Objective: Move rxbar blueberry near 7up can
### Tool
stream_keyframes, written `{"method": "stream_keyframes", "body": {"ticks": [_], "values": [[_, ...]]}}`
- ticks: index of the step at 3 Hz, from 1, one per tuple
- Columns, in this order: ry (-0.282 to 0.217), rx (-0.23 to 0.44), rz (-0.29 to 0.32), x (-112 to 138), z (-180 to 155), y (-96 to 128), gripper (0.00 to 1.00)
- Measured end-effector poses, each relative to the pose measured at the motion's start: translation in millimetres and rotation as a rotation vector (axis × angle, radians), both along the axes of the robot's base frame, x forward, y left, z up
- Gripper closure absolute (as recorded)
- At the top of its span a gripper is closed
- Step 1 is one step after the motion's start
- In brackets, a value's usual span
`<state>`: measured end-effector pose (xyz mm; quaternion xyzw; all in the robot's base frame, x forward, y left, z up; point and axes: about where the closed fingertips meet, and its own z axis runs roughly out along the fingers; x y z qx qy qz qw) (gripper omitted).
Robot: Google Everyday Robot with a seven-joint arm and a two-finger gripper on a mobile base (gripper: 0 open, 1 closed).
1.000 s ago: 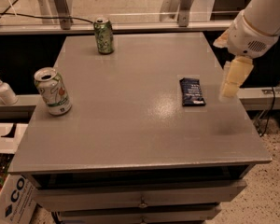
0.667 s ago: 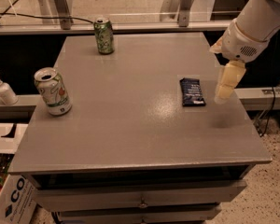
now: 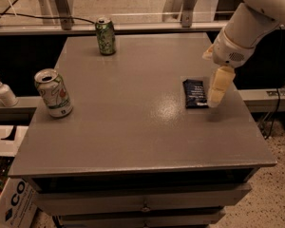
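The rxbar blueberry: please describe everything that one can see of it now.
The rxbar blueberry is a small flat rectangular bar in a dark navy wrapper with pale print. It lies flat on the right part of the grey table, its long side pointing away from the camera. The end effector hangs at its right edge, covering a little of it; whether they touch cannot be told.

Navy rxbar blueberry (image 3: 195, 93) lies flat beside the hand (image 3: 216, 91); pale 7up can (image 3: 54, 94), seemingly opened, stands far left.
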<state>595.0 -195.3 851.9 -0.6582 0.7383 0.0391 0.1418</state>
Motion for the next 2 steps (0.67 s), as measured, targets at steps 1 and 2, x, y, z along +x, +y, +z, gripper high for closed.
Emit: {"method": "stream_keyframes", "body": {"ticks": [1,2], "values": [[0.004,0.005,0.007,9.2,-11.6,3.1,0.0],[0.004,0.016,0.017,11.3,-20.0,7.4,0.0]]}}
